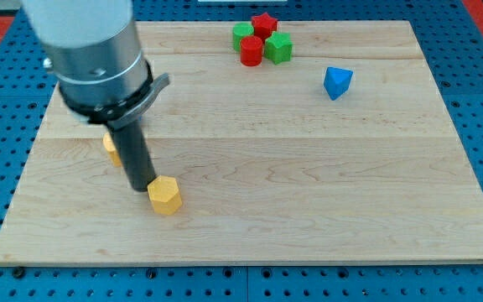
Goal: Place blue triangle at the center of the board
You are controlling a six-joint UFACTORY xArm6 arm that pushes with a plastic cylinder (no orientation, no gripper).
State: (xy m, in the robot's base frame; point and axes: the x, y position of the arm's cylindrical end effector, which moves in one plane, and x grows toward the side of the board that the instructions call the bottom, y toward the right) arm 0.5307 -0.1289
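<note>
The blue triangle lies on the wooden board at the view's upper right, well right of the board's middle. My tip is at the view's lower left, far from the blue triangle. It touches or nearly touches the left side of a yellow hexagon block. Another yellow block is partly hidden behind the rod, just left of it.
A cluster sits at the view's top centre: a red star, a green block, a red cylinder and a green block. Blue pegboard surrounds the board.
</note>
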